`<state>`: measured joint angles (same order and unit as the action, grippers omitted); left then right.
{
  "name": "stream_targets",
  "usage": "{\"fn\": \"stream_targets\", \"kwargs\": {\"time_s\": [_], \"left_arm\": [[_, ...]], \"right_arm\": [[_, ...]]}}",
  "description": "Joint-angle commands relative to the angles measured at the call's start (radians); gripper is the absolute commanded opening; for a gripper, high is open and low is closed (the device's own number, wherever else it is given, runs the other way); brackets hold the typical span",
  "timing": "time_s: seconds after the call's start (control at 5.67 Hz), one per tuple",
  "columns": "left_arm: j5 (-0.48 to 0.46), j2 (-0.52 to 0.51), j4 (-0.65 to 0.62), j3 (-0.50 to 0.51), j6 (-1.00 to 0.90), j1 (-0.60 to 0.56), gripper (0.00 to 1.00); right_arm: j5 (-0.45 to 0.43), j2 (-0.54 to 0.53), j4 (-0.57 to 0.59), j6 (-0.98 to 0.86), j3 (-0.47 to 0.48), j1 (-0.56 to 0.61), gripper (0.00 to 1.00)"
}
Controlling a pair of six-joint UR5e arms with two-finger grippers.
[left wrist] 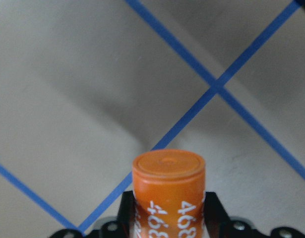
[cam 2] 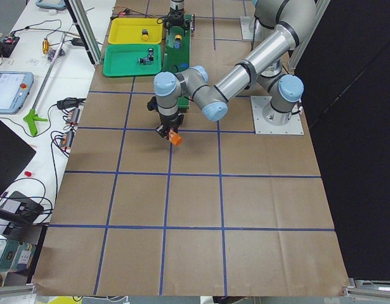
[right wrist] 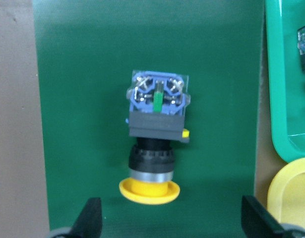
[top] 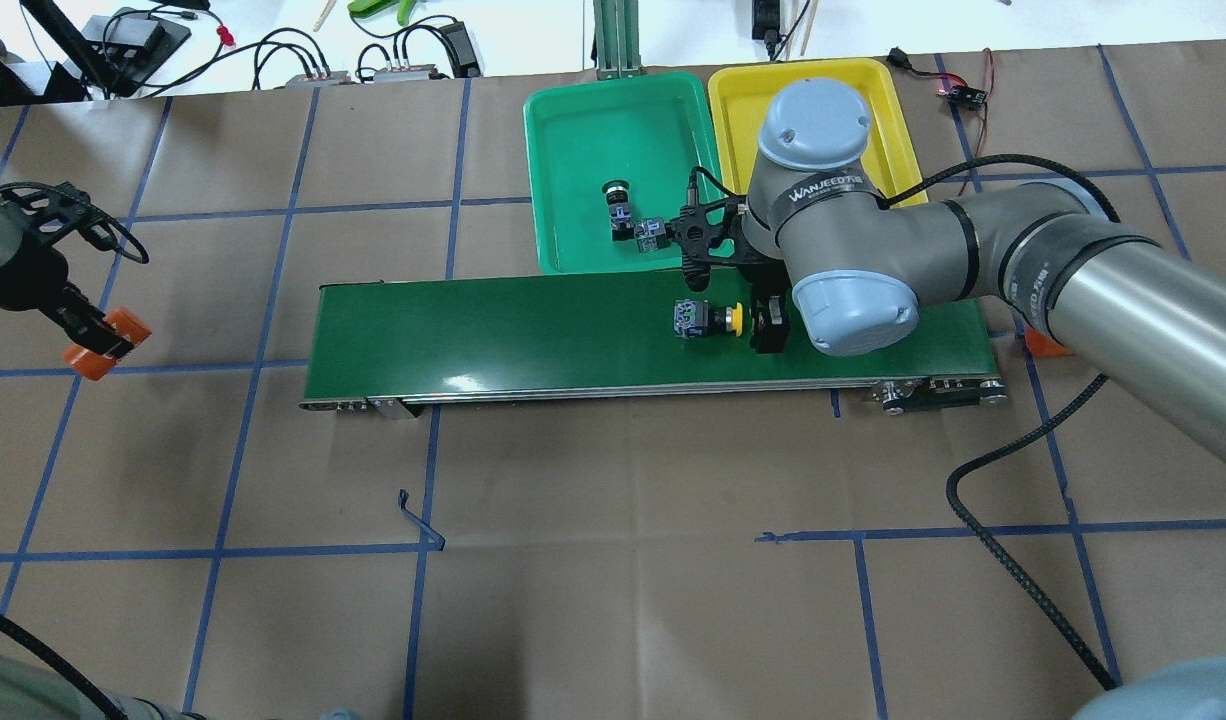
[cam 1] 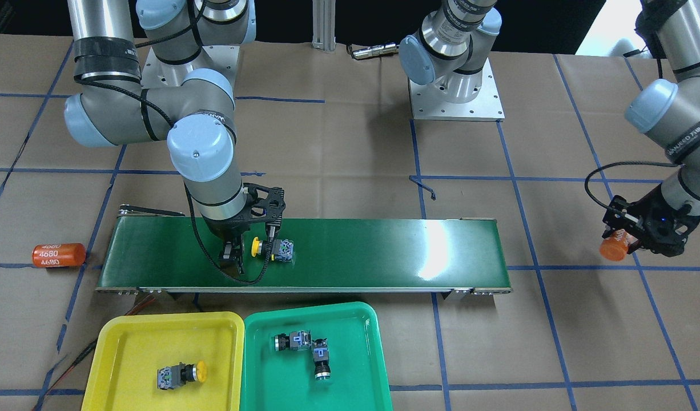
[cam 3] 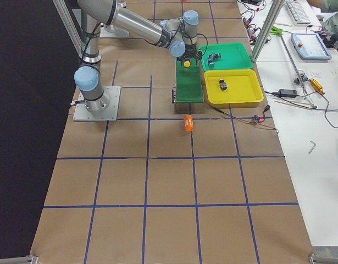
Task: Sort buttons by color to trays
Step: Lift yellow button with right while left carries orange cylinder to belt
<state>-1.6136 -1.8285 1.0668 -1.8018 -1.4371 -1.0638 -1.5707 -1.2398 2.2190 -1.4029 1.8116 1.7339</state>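
Four by my count: yellow button [right wrist: 151, 148] on belt [cam 1: 373, 251] under spread right pincer [right wrist: 174, 223]; second yellow button [cam 1: 181, 374] in yellow tray [cam 1: 127, 354]; two seemingly green buttons [cam 1: 292, 341] in green tray [cam 1: 350, 371]. Left pincer [cam 1: 627, 240] clenches orange cylinder [left wrist: 168, 188].

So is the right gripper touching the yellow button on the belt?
Apart. The right wrist view shows the right gripper open, its fingers wide of the yellow button, with green belt showing between.

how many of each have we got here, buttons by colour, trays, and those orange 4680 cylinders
yellow buttons: 2
green buttons: 2
trays: 2
orange 4680 cylinders: 2
total: 8
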Motion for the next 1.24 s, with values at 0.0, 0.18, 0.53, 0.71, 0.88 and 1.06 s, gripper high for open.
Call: {"fn": "stream_targets", "kwargs": {"time_s": [0.0,0.18,0.53,0.71,0.88,1.06], "left_arm": [[-0.006,0.054,0.016,-0.034,-0.129,-0.163,0.06],[-0.005,0.055,0.018,-0.034,-0.208,-0.223,0.06],[0.004,0.052,0.019,-0.083,-0.172,-0.348,0.06],[0.004,0.038,0.015,-0.094,-0.184,-0.402,0.07],[0.006,0.046,0.015,-0.094,-0.192,-0.424,0.07],[0.006,0.023,0.012,-0.093,-0.189,-0.426,0.13]], "right_arm": [[-0.006,0.000,-0.005,-0.019,0.011,-0.017,0.84],[-0.014,0.000,-0.004,-0.078,0.023,-0.036,0.58],[-0.070,-0.006,-0.005,-0.117,0.029,-0.095,0.08],[-0.078,-0.007,0.001,-0.179,0.029,-0.123,0.04],[-0.077,-0.029,-0.005,-0.183,0.028,-0.147,0.04],[-0.078,-0.103,-0.057,-0.183,0.012,-0.160,0.04]]}}
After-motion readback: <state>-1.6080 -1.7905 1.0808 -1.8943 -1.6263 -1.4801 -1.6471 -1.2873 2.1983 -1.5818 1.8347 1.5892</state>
